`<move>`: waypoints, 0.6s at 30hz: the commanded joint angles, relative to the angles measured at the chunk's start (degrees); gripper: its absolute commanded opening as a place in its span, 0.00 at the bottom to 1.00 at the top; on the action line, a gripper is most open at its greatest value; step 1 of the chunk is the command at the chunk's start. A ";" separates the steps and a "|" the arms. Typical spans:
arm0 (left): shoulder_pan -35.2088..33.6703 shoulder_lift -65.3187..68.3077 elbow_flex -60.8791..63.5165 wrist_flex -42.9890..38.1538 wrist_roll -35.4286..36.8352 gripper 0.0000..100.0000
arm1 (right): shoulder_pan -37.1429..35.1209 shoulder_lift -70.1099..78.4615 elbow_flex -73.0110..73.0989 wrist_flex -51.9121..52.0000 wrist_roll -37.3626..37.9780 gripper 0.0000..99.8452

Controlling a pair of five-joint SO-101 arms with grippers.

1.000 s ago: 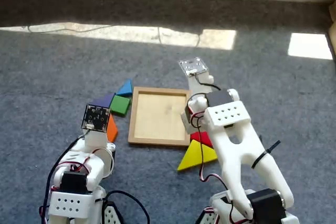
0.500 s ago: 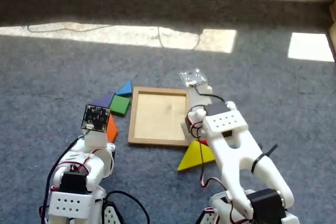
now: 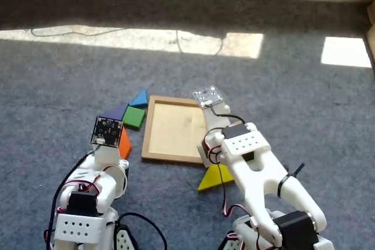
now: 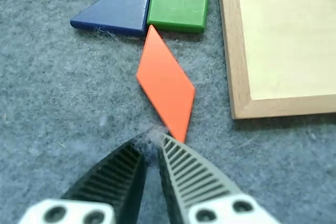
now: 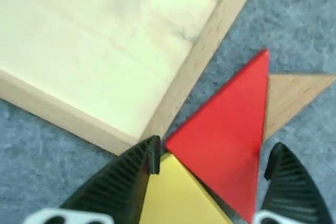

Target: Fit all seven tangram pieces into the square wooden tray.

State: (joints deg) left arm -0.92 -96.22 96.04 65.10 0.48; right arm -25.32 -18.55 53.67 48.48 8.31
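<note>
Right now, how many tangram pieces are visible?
7, outside the tray: light blue triangle, navy triangle, green square, orange parallelogram on its left; red triangle, yellow triangle, tan triangle by its near right corner.

The tray is pale, smooth matt wood with faint grain; the orange piece and red piece look smooth and matt; the table wears fuzzy grey cloth

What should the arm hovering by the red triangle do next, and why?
Probably lower a little and close the jaws on the red triangle. The right arm's jaws stand open to either side of it, next to a corner of the wooden tray, and no piece lies in the tray yet.
</note>
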 commanded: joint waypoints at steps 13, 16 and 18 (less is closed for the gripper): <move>-0.66 -0.75 1.63 0.26 -0.35 0.01 | 4.44 9.98 -1.01 -1.89 0.70 0.32; -0.66 -0.75 1.63 0.26 -0.35 0.01 | 4.44 11.47 -5.14 0.84 0.70 0.32; -0.66 -0.75 1.63 0.26 -0.35 0.01 | 4.44 11.47 -7.08 1.54 0.70 0.32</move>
State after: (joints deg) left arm -0.92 -96.22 96.04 65.10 0.48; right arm -21.71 -9.14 49.19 48.57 8.40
